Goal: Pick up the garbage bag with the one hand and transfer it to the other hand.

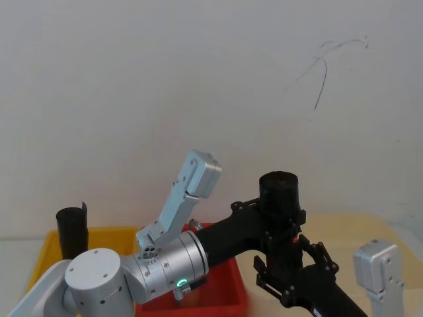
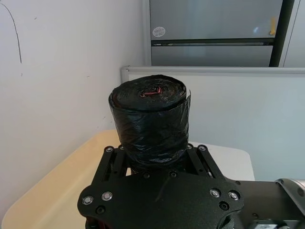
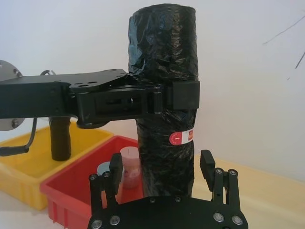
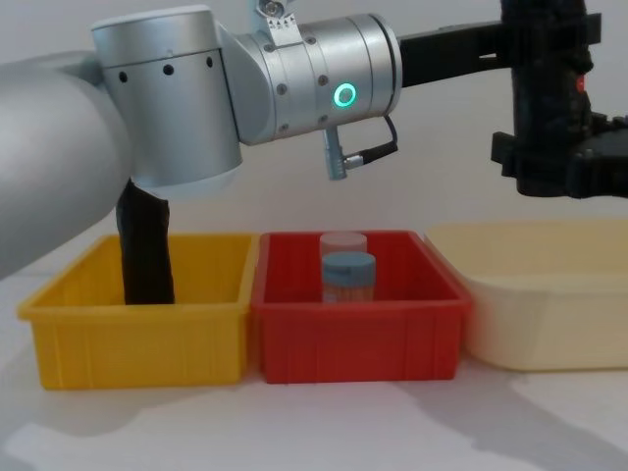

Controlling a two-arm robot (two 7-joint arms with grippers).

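The left arm [image 4: 167,98] stretches across high over the yellow bin [image 4: 137,343] and red bin [image 4: 358,343]. The bag [image 3: 162,43] is upright in mid-air, off to the right of both. The left gripper [image 3: 164,98] is clamped round the bag's upper half, the right gripper [image 3: 161,164] sits at its lower end with fingers spread either side and a gap showing, and two jars [image 4: 348,275] sit in the red bin.

Upright, glossy, wrinkled black garbage bag [image 3: 159,143] roll, aloft, red-white sticker on side.
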